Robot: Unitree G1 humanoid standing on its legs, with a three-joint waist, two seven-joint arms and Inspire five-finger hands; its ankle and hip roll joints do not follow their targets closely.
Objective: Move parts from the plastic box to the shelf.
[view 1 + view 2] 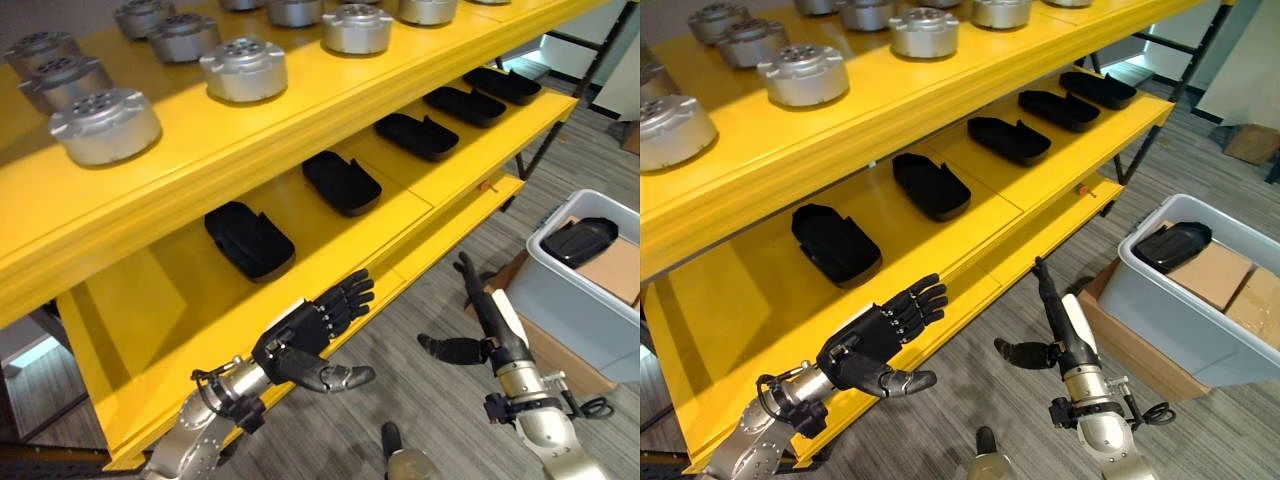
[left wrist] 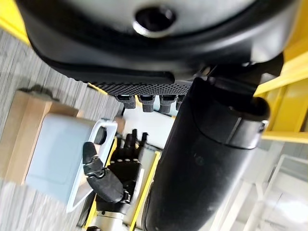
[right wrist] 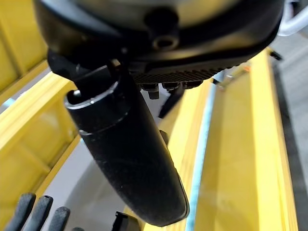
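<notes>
"What lay beneath the right hand (image 1: 490, 318)?"

"A grey, streaked carpet floor (image 1: 450, 410), which ran out to that hand's right."

"And past the left hand (image 1: 295, 340)?"

"A tall yellow painted metal shelf unit (image 1: 330, 110), with its lower board's edge just beyond the fingertips. A thin black slanted steel brace (image 1: 560, 105) stood at its far end. A pale wall panel (image 1: 1240, 60) showed behind that."
</notes>
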